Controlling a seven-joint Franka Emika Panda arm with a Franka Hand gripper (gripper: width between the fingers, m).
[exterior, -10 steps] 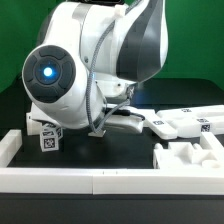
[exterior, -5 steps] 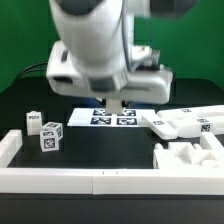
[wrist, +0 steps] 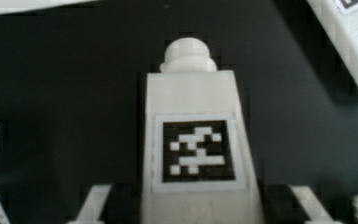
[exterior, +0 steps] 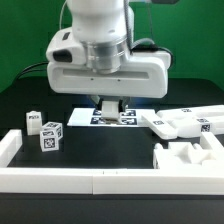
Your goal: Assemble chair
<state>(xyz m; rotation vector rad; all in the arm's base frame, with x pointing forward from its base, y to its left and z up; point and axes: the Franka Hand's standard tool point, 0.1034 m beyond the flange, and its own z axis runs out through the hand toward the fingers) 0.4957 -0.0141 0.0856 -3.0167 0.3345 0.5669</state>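
Observation:
My gripper (wrist: 202,206) is shut on a white chair leg (wrist: 197,110). The leg has a black-and-white tag on its face and a rounded peg (wrist: 190,50) at its far end. In the exterior view the gripper (exterior: 108,104) hangs in mid-table with the leg (exterior: 108,103) between its fingers, just over the marker board (exterior: 84,117). Two small tagged white blocks (exterior: 45,131) stand at the exterior view's left. Flat chair panels (exterior: 186,123) lie at the right. A blocky white chair part (exterior: 190,158) sits at the front right.
Low white border rails run along the front (exterior: 100,181) and the left side (exterior: 10,148) of the black table. A white panel edge (wrist: 345,40) shows beyond the leg in the wrist view.
The arm has risen a little over the middle of the table and turned to face down. The grip on the leg has not changed.

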